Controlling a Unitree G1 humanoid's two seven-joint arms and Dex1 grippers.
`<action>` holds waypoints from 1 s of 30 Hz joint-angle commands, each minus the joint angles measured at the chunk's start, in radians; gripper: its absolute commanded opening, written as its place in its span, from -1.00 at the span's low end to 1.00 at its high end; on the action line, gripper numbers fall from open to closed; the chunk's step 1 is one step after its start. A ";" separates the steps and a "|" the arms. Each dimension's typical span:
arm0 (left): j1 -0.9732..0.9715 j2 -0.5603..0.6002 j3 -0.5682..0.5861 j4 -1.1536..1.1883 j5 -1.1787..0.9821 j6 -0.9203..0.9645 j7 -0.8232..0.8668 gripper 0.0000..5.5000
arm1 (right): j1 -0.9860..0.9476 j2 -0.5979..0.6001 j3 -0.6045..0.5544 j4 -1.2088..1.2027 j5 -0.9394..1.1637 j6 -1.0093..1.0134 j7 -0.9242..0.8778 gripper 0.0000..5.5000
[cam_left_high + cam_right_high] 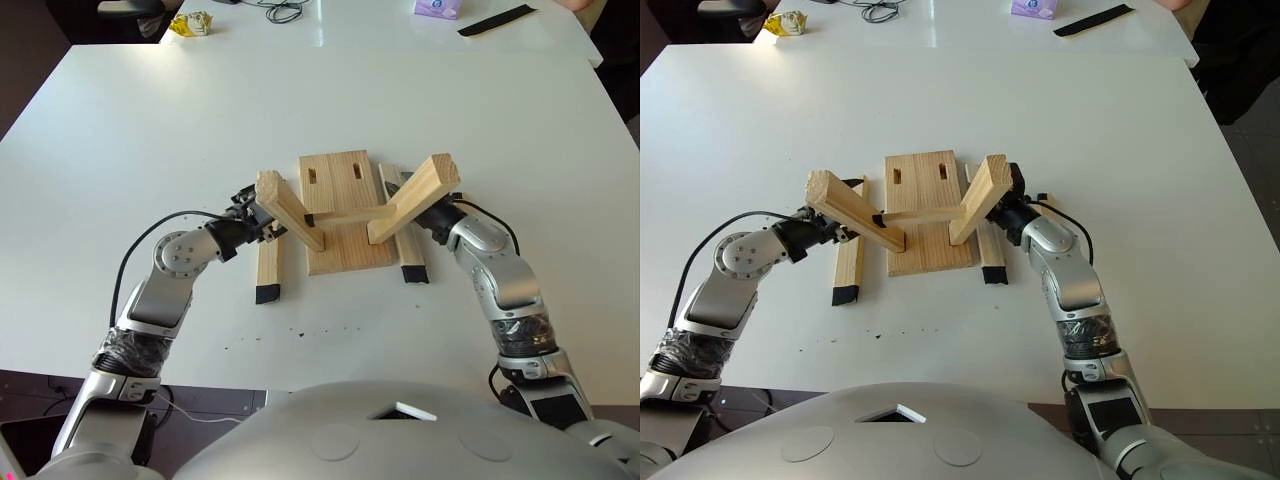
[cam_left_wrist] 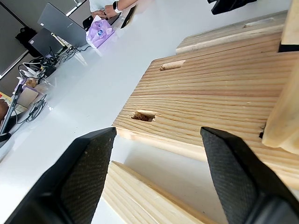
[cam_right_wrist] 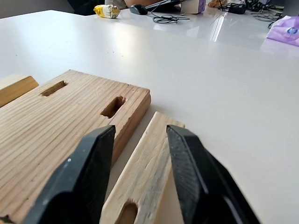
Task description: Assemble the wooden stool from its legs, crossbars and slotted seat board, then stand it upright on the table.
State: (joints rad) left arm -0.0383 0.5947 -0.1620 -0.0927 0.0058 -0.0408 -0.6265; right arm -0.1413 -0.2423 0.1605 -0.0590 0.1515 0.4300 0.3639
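The slotted seat board (image 1: 345, 252) lies flat at the table's middle. Over it, two legs (image 1: 290, 212) (image 1: 415, 198) joined by a crossbar (image 1: 345, 213) tilt outward in a V, with their lower ends on the board. My left gripper (image 1: 256, 218) sits against the outer side of the left tilted leg. Its fingers (image 2: 88, 177) are wide apart with nothing clamped between them. My right gripper (image 1: 433, 216) sits under the right tilted leg, partly open (image 3: 140, 130), with one of the two flat legs between its fingers. Two more legs (image 1: 268, 270) (image 1: 410, 255) lie flat beside the board.
A yellow packet (image 1: 190, 23), a purple pack (image 1: 437, 8) and a black strip (image 1: 497, 20) lie along the far edge of the table. Dark specks (image 1: 300, 335) dot the table in front of the board. Bare white table spreads to either side.
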 commanded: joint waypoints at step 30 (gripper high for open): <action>0.113 0.020 0.014 0.155 0.104 -0.107 0.026 0.23 | 0.291 -0.253 -0.097 -0.168 -0.094 -0.069 0.091 -0.26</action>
State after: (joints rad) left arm 0.0553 0.5873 -0.1409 0.0228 0.0767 -0.1469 -0.5870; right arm 0.1453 -0.4883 0.0711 -0.2119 0.0629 0.3338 0.4526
